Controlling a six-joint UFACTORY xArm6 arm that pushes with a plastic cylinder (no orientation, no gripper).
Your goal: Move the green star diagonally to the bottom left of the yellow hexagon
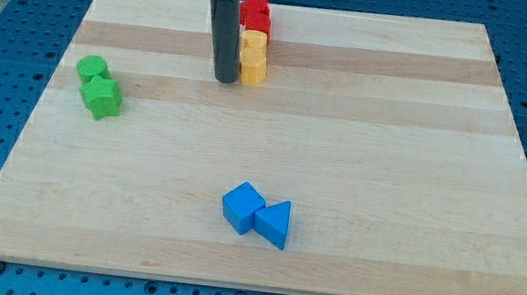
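Note:
The green star [102, 98] lies near the board's left edge, touching a rounder green block [93, 69] just above it. Two yellow blocks stand in a column near the view's top centre: an upper one [253, 44] and a lower one [252, 67] that looks like the hexagon. My tip [225, 79] rests on the board just left of the lower yellow block, close to it or touching it, I cannot tell which. The tip is far to the right of the green star.
A red block [255, 13] sits right above the yellow ones, partly behind the rod. A blue cube [243, 207] and a blue triangle [273, 223] touch each other at the bottom centre. The wooden board [392, 163] lies on a blue perforated table.

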